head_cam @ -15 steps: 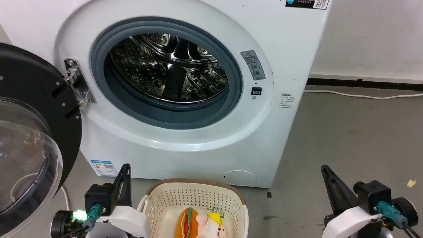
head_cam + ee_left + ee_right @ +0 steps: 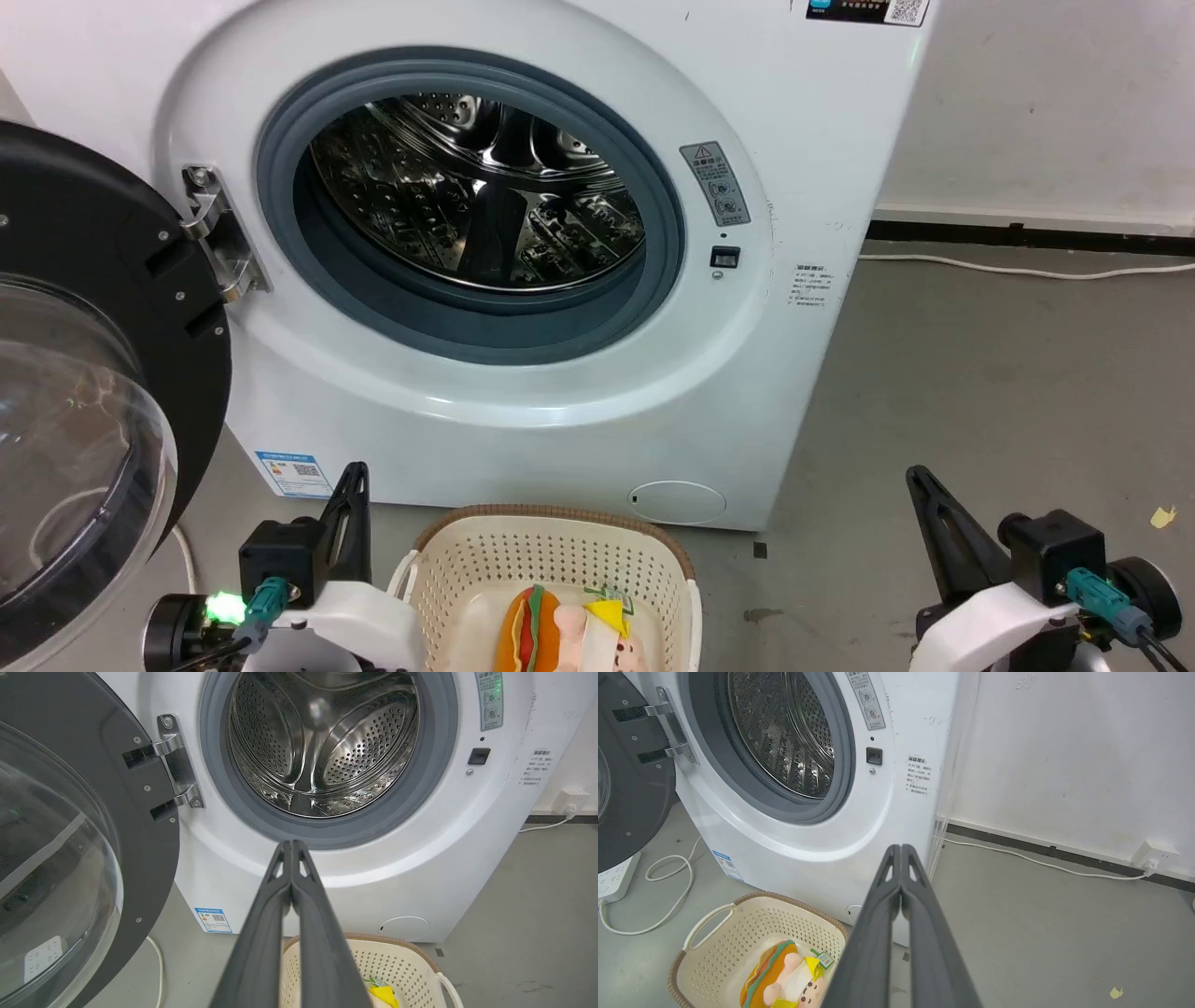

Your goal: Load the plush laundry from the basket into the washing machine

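Observation:
The plush laundry [image 2: 568,631], a pink doll in yellow joined to an orange striped hamburger, lies inside the cream basket [image 2: 560,534] on the floor before the washing machine [image 2: 523,392]. The same plush laundry [image 2: 784,975] appears in the right wrist view, lower left. The washer's door [image 2: 84,392] hangs open to the left, and the steel drum [image 2: 485,196] holds nothing. My left gripper [image 2: 355,469] sits left of the basket, fingers pressed together and holding nothing. My right gripper [image 2: 915,474] is well to the basket's right, also shut with nothing in it.
A white cable [image 2: 1027,271] runs along the floor by the wall at the right. A power strip [image 2: 614,879] and looped cord [image 2: 668,891] lie on the floor under the open door. Bare grey floor [image 2: 980,392] spreads to the washer's right.

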Tool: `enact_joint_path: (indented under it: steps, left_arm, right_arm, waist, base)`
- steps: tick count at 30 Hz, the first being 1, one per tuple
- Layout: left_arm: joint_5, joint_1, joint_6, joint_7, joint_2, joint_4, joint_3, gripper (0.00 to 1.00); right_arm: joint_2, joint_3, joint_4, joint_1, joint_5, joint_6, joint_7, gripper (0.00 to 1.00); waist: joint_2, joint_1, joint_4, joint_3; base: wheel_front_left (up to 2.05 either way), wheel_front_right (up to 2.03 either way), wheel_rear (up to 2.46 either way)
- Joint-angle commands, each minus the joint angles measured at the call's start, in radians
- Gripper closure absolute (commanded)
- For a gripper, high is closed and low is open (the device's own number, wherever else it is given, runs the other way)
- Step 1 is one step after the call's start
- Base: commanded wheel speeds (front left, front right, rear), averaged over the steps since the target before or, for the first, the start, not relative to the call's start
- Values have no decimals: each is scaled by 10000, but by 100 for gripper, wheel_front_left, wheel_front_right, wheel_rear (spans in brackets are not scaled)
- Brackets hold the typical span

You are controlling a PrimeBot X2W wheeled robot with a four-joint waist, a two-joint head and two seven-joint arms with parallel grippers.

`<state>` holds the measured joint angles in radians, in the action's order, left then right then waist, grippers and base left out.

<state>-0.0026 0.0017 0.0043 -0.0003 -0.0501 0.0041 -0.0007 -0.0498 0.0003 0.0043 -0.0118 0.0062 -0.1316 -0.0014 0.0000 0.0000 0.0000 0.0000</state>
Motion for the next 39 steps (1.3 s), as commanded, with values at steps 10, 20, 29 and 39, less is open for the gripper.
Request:
enact_joint_path:
  steps: [10, 20, 29, 39]
  left_arm:
    - [26, -17, -43, 3, -1, -41, 7, 100]
    - [26, -17, -43, 3, -1, -41, 7, 100]
    - [-13, 2, 28, -38, 0, -2, -22, 0]
    - [-137, -1, 109, -246, 0, 31, -166, 0]
  right_arm:
    - [-4, -3, -43, 118, -62, 9, 14, 100]
    - [-4, -3, -43, 118, -62, 9, 14, 100]
    - [0, 9, 10, -7, 54, 0, -37, 0]
    - [0, -70, 41, 39, 243, 1, -245, 0]
  waist:
    - [0, 0, 0, 0]
    - [0, 0, 0, 0]
    - [0, 1, -1, 2]
    - [0, 1, -49, 107]
  base:
    - [0, 0, 0]
    - [0, 0, 0]
    - [0, 0, 0]
    - [0, 0, 0]
